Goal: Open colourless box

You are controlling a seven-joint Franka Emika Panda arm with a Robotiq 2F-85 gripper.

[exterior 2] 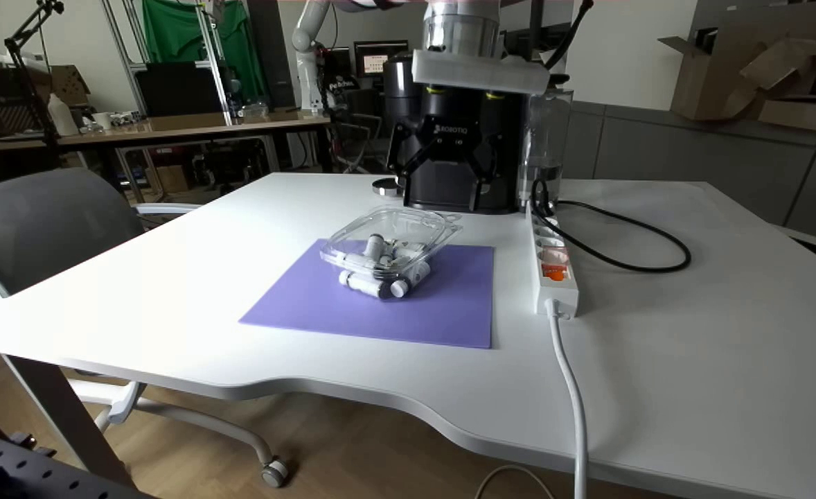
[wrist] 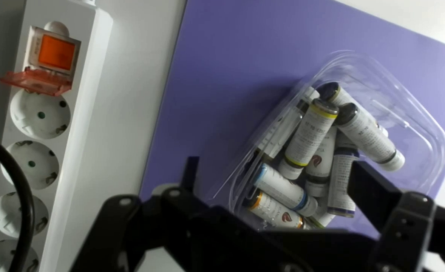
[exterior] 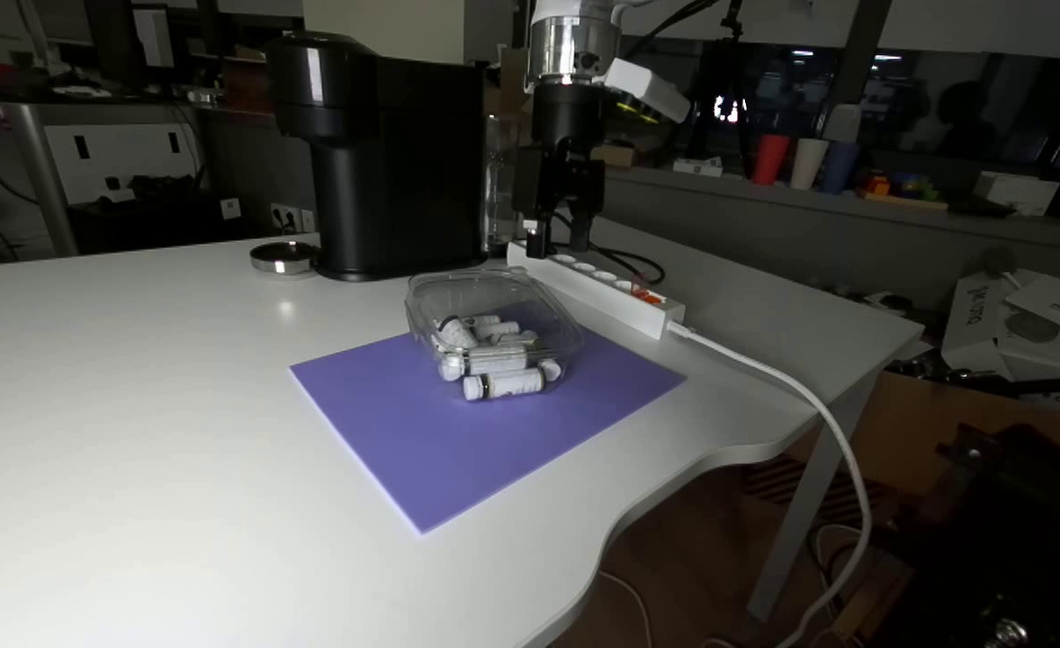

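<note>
The colourless box is a clear plastic container [exterior: 422,297] on a purple mat [exterior: 404,450]. It also shows in an exterior view [exterior 2: 352,235] and in the wrist view [wrist: 439,143]. Several small white-labelled bottles [exterior: 498,360] lie jumbled in or under it. One bottle [exterior: 505,384] lies at its near side. I cannot tell whether a lid is closed over the bottles. My gripper [exterior: 559,243] is open and empty, raised above the table behind the box. In the wrist view its fingers [wrist: 275,173] are wide apart, apart from the box.
A white power strip [exterior: 597,286] with an orange switch stands beside the mat, with a white cable [exterior: 764,364] and a black cable [exterior 2: 623,263]. A black coffee machine [exterior: 395,171] and a round metal dish [exterior: 283,258] stand behind. The table's front edge [exterior 2: 380,398] is curved.
</note>
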